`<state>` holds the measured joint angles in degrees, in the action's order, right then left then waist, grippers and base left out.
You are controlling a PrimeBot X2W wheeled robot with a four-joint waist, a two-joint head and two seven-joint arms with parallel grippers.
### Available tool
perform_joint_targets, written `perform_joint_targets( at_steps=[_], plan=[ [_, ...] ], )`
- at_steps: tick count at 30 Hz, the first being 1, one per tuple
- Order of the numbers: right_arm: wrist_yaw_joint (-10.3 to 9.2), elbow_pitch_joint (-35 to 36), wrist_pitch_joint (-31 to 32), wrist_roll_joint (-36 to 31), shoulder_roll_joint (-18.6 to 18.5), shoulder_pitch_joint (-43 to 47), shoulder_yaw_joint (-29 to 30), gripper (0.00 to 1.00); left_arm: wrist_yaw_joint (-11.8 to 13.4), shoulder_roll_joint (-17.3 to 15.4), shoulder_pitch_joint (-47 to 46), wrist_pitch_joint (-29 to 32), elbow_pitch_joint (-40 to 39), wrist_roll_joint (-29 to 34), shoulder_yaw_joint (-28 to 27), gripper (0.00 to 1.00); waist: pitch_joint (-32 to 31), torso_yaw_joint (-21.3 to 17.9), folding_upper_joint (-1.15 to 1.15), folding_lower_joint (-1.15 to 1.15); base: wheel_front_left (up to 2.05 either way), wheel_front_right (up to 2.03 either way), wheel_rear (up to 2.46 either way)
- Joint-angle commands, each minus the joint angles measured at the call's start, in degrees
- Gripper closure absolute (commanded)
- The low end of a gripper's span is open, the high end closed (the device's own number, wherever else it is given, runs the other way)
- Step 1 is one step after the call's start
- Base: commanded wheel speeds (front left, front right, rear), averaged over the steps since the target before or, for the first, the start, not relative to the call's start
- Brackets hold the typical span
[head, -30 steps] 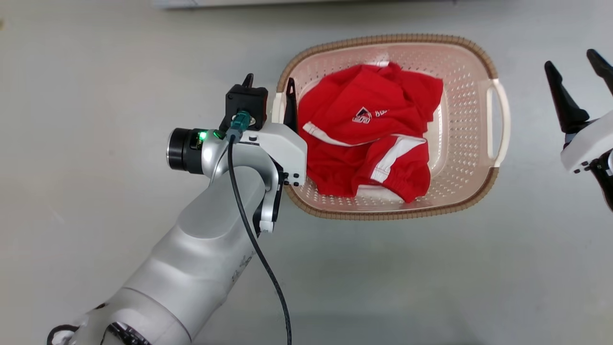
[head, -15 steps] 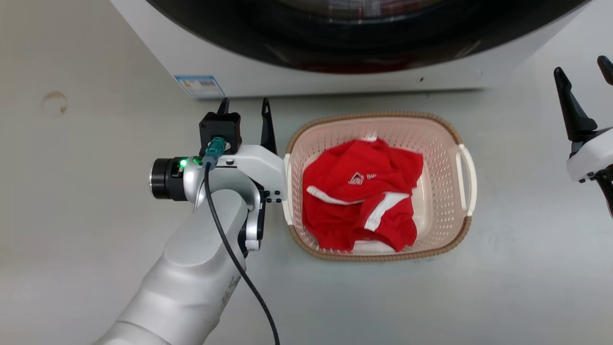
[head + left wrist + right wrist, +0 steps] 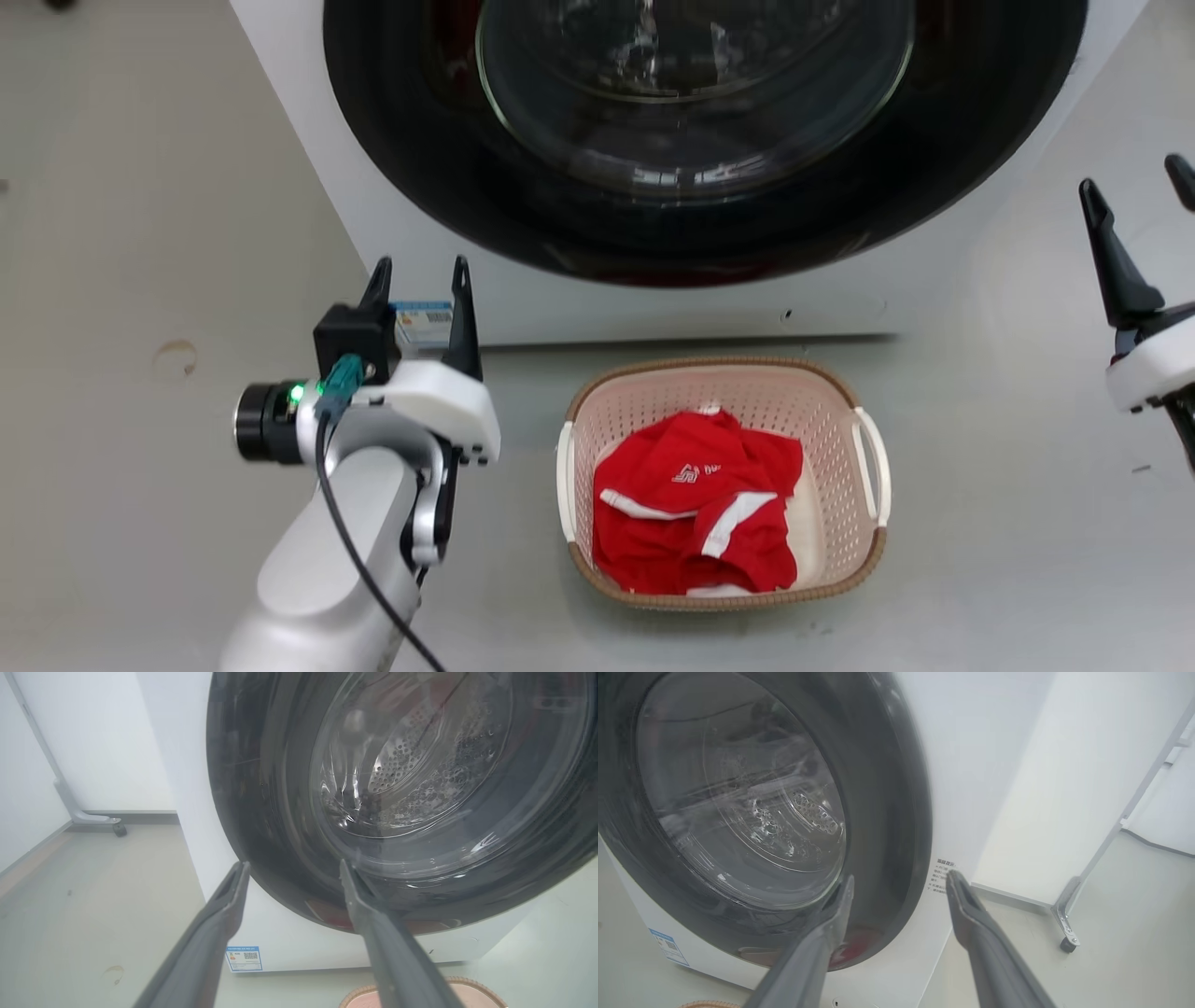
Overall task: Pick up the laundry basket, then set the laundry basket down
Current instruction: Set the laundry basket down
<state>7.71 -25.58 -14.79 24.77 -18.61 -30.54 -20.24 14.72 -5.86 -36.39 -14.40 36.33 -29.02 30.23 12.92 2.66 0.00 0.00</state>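
Left gripper (image 3: 420, 271) and right gripper (image 3: 1132, 182) sit either side of the basket (image 3: 719, 364), fingers pointing at the washer (image 3: 560, 308), jaws wide apart, empty. Blue sticker (image 3: 425, 322) is unreadable.

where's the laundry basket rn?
Head view, lower centre: the laundry basket sits on the floor in front of the washer, with the left gripper off its left and the right gripper farther off its right, neither touching it.

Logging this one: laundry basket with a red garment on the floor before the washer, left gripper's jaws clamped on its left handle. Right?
Not quite. The head view shows the left gripper apart from the laundry basket, jaws open, touching no handle. The rest holds: red garment inside, basket on the floor before the washer.
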Motion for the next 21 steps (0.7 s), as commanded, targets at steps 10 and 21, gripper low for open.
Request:
perform_joint_targets(
  at_steps=[10, 21],
  plan=[
    [-0.22, 9.79, -0.21, -2.79, -0.95, 13.69, 4.30, 0.00, -0.90, -5.75, 13.21, -0.60, -9.74, 1.18, -5.54, 0.00, -10.84, -0.64, 0.00, 0.00, 0.00, 0.00, 0.00],
    [-0.22, 15.70, 0.15, -5.49, 0.65, 25.28, 12.20, 0.00, 1.89, -10.90, 24.50, -0.09, -20.56, -0.60, -9.01, 0.00, -14.37, -1.36, 0.00, 0.00, 0.00, 0.00, 0.00]
  ],
)
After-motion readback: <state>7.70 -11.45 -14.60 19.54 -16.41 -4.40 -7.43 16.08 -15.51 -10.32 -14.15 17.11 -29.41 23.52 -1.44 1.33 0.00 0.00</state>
